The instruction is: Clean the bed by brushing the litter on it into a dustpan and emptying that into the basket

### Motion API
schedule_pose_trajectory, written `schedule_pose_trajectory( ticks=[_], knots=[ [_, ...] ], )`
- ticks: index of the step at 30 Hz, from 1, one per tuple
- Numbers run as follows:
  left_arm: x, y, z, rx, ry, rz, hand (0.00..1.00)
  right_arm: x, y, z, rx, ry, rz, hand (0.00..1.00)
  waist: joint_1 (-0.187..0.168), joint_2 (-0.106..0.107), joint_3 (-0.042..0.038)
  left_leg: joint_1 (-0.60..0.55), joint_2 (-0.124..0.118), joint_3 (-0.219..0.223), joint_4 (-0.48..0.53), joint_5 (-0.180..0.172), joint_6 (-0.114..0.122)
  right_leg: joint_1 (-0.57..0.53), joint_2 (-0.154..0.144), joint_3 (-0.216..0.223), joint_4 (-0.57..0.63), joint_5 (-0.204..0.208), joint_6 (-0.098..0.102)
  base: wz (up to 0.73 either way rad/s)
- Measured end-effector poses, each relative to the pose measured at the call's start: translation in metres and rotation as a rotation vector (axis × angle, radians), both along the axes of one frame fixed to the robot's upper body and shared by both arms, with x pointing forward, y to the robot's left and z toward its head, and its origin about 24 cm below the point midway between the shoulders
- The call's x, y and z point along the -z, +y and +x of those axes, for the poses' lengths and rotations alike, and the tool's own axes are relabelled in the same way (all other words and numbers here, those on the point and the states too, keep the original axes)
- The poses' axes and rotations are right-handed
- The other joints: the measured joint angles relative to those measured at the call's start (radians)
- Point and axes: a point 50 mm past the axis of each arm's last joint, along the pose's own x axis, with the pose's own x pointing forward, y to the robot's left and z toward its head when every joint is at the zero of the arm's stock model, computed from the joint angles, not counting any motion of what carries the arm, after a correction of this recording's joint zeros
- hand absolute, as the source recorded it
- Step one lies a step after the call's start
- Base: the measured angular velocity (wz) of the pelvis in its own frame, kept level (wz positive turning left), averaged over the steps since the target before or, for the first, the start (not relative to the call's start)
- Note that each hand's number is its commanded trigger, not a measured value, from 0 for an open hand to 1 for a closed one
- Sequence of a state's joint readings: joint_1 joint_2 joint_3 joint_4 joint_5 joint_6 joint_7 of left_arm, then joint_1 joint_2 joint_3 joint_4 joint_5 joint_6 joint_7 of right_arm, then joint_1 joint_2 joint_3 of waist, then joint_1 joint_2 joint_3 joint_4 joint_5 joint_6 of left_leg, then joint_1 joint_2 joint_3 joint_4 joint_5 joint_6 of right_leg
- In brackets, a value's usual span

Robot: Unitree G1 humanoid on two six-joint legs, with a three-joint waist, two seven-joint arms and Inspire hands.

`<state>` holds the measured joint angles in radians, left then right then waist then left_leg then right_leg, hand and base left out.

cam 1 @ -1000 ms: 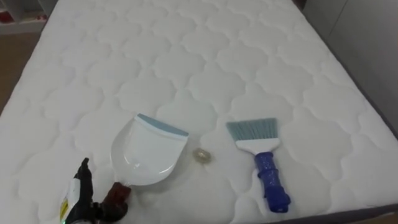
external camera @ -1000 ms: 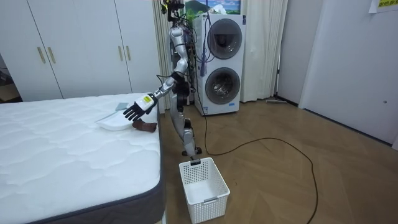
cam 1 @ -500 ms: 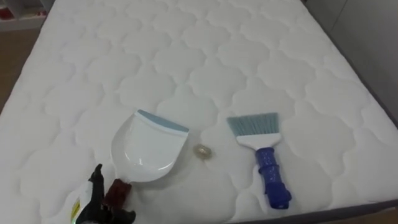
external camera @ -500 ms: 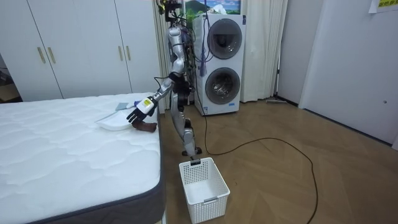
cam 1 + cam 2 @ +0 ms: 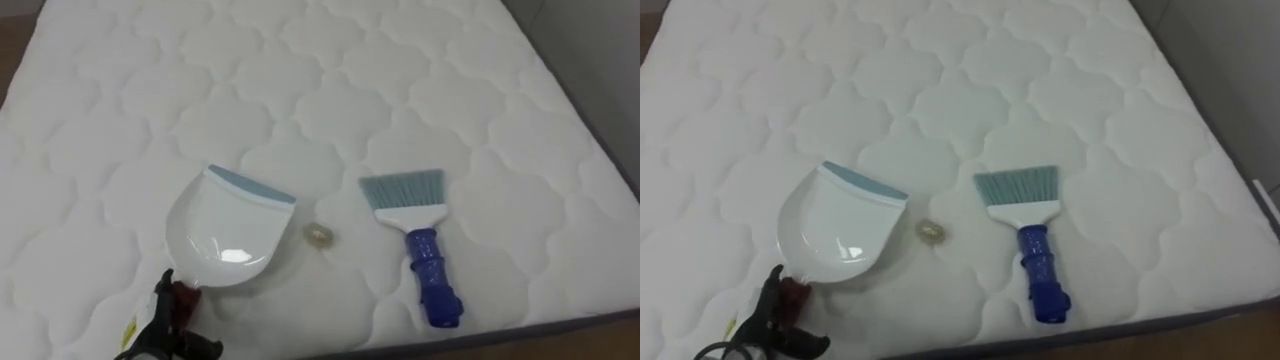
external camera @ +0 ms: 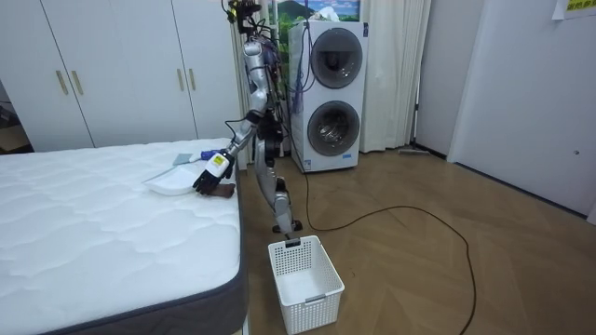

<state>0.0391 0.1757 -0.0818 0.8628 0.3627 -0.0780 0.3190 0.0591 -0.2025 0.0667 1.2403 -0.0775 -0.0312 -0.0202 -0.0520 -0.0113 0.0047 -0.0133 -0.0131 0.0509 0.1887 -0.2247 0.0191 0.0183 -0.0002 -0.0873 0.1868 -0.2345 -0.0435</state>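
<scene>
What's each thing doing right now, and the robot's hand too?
dustpan: lying flat on the mattress, nothing in it.
brush: lying flat, untouched, bristles away from the robot.
scrap: loose between dustpan and brush.
left hand: at the dustpan's handle.
basket: upright on the floor, empty.

Left hand is lowering and closing in on the dark red handle of the white dustpan, now just beside it. Upper body is leaning further toward the mattress.

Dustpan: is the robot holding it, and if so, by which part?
No: the left hand is at the dustpan's dark red handle, but it is open and not gripping it. The brush lies untouched.
</scene>
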Motion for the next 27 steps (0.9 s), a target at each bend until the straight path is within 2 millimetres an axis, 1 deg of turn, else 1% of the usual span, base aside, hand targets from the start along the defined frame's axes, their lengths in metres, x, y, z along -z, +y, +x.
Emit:
schedule_pose_trajectory(
  ticks=[4, 6, 9, 10, 11, 12, 13, 14, 15, 16, 17, 18, 19, 20, 21, 22, 23, 25, 27],
  knots=[
    [-0.002, 0.000, 0.005, 0.004, -0.011, 0.000, 0.00, 0.000, 0.000, 0.003, 0.012, -0.018, 0.004, 0.00, -0.001, 0.000, -0.0001, -0.007, 0.001, -0.009, 0.000, 0.000, 0.000, -0.002, 0.000, -0.009, 0.000, 0.000, 0.000, 0.06],
    [-0.003, -0.001, 0.012, 0.007, -0.014, 0.003, 0.00, 0.000, 0.000, 0.003, 0.019, -0.021, 0.008, 0.00, 0.000, -0.001, -0.0003, -0.012, 0.002, -0.021, 0.000, 0.000, 0.000, -0.011, 0.000, -0.023, 0.001, 0.000, 0.000, 0.11],
    [-0.002, 0.000, 0.017, 0.008, -0.006, 0.007, 0.00, 0.000, 0.002, 0.007, -0.006, -0.019, 0.009, 0.00, 0.002, -0.001, -0.0006, -0.027, 0.001, -0.028, 0.000, 0.000, 0.000, -0.022, 0.001, -0.026, 0.006, 0.000, 0.000, 0.02],
    [-0.003, 0.000, 0.018, 0.008, -0.007, 0.006, 0.00, 0.000, 0.002, 0.008, -0.007, -0.021, 0.009, 0.00, 0.003, -0.001, -0.0001, -0.030, 0.004, -0.034, -0.001, 0.001, 0.000, -0.035, 0.002, -0.029, 0.017, 0.000, 0.000, -0.10],
    [-0.003, 0.000, 0.020, 0.010, -0.009, 0.006, 0.00, 0.000, 0.002, 0.009, -0.008, -0.024, 0.010, 0.00, 0.010, 0.005, 0.0019, -0.029, 0.018, -0.075, -0.008, 0.006, 0.001, -0.084, 0.007, -0.055, 0.092, -0.002, 0.002, -0.40],
    [-0.004, 0.002, 0.021, 0.010, -0.008, 0.014, 0.00, 0.000, 0.004, 0.011, -0.010, -0.030, 0.011, 0.00, 0.030, 0.023, 0.0103, -0.029, 0.041, -0.177, -0.011, 0.010, -0.001, -0.163, 0.025, -0.075, 0.138, -0.021, 0.003, -0.65],
    [-0.004, 0.005, 0.019, 0.006, -0.003, 0.024, 0.00, -0.001, 0.005, 0.015, -0.018, -0.044, 0.010, 0.00, 0.037, 0.021, 0.0112, -0.036, 0.047, -0.205, -0.006, 0.009, -0.002, -0.203, 0.029, -0.074, 0.096, -0.010, -0.016, -0.96],
    [-0.001, 0.015, 0.014, -0.025, 0.023, 0.044, 0.00, -0.004, 0.004, 0.028, -0.051, -0.078, -0.008, 0.00, 0.033, 0.019, 0.0122, -0.059, 0.051, -0.206, 0.014, -0.008, -0.026, -0.274, 0.006, -0.105, 0.050, 0.138, -0.039, -0.41],
    [0.001, 0.020, 0.013, -0.042, 0.050, 0.052, 0.00, -0.004, 0.001, 0.024, -0.055, -0.071, -0.026, 0.00, 0.003, 0.028, 0.0080, -0.074, 0.055, -0.177, 0.020, -0.004, -0.061, -0.266, 0.001, -0.137, 0.055, 0.150, -0.029, -0.08],
    [0.000, 0.021, 0.015, -0.040, 0.056, 0.058, 0.00, -0.004, -0.001, 0.022, -0.051, -0.065, -0.036, 0.00, 0.003, 0.027, 0.0088, -0.074, 0.055, -0.154, 0.014, 0.003, -0.069, -0.260, -0.001, -0.141, 0.051, 0.150, -0.029, 0.40],
    [-0.003, 0.023, 0.022, -0.030, 0.041, 0.070, 0.00, -0.002, -0.004, 0.013, -0.045, -0.022, -0.049, 0.00, -0.001, 0.024, 0.0105, -0.074, 0.057, -0.110, 0.003, 0.013, -0.062, -0.257, -0.002, -0.131, 0.050, 0.149, -0.029, 0.27],
    [-0.006, 0.023, 0.027, -0.027, 0.028, 0.073, 0.00, -0.001, -0.004, 0.008, -0.050, 0.004, -0.052, 0.00, -0.002, 0.022, 0.0131, -0.071, 0.059, -0.081, -0.016, 0.021, -0.052, -0.259, -0.002, -0.124, 0.050, 0.149, -0.028, 0.27],
    [-0.007, 0.022, 0.030, -0.025, 0.020, 0.073, 0.00, -0.001, -0.004, 0.007, -0.053, 0.011, -0.052, 0.00, -0.003, 0.021, 0.0139, -0.069, 0.059, -0.075, -0.021, 0.024, -0.048, -0.262, -0.001, -0.120, 0.051, 0.148, -0.026, 0.31],
    [-0.009, 0.021, 0.034, -0.021, 0.010, 0.073, 0.00, -0.001, -0.004, 0.006, -0.059, 0.016, -0.050, 0.00, -0.003, 0.017, 0.0167, -0.067, 0.052, -0.064, -0.027, 0.025, -0.047, -0.265, -0.001, -0.116, 0.051, 0.146, -0.023, 0.15],
    [-0.008, 0.021, 0.033, -0.020, 0.014, 0.072, 0.00, -0.001, -0.003, 0.007, -0.064, 0.015, -0.045, 0.00, -0.001, 0.007, 0.0187, -0.067, 0.048, -0.052, -0.026, 0.025, -0.047, -0.264, -0.001, -0.116, 0.051, 0.146, -0.023, 0.05],
    [-0.007, 0.021, 0.031, -0.019, 0.023, 0.073, 0.00, -0.001, -0.003, 0.008, -0.067, 0.009, -0.046, 0.00, 0.002, 0.001, 0.0186, -0.072, 0.043, -0.051, -0.024, 0.025, -0.046, -0.264, -0.001, -0.116, 0.049, 0.146, -0.020, -0.04],
    [-0.006, 0.020, 0.031, -0.016, 0.026, 0.074, 0.00, -0.001, -0.003, 0.009, -0.067, 0.006, -0.046, 0.00, 0.001, 0.000, 0.0182, -0.075, 0.041, -0.050, -0.021, 0.024, -0.045, -0.264, -0.002, -0.117, 0.046, 0.147, -0.018, 0.06],
    [-0.007, 0.018, 0.033, -0.003, 0.027, 0.076, 0.00, -0.002, -0.002, 0.013, -0.072, -0.007, -0.041, 0.00, 0.001, 0.001, 0.0177, -0.087, 0.037, -0.026, -0.018, 0.029, -0.036, -0.266, -0.008, -0.115, 0.034, 0.150, -0.010, 0.10],
    [-0.005, 0.018, 0.032, 0.003, 0.035, 0.079, 0.00, -0.002, -0.001, 0.014, -0.074, -0.008, -0.035, 0.00, 0.001, 0.006, 0.0144, -0.091, 0.037, -0.022, -0.018, 0.032, -0.029, -0.269, -0.011, -0.112, 0.035, 0.153, -0.009, 0.06]
  ],
)
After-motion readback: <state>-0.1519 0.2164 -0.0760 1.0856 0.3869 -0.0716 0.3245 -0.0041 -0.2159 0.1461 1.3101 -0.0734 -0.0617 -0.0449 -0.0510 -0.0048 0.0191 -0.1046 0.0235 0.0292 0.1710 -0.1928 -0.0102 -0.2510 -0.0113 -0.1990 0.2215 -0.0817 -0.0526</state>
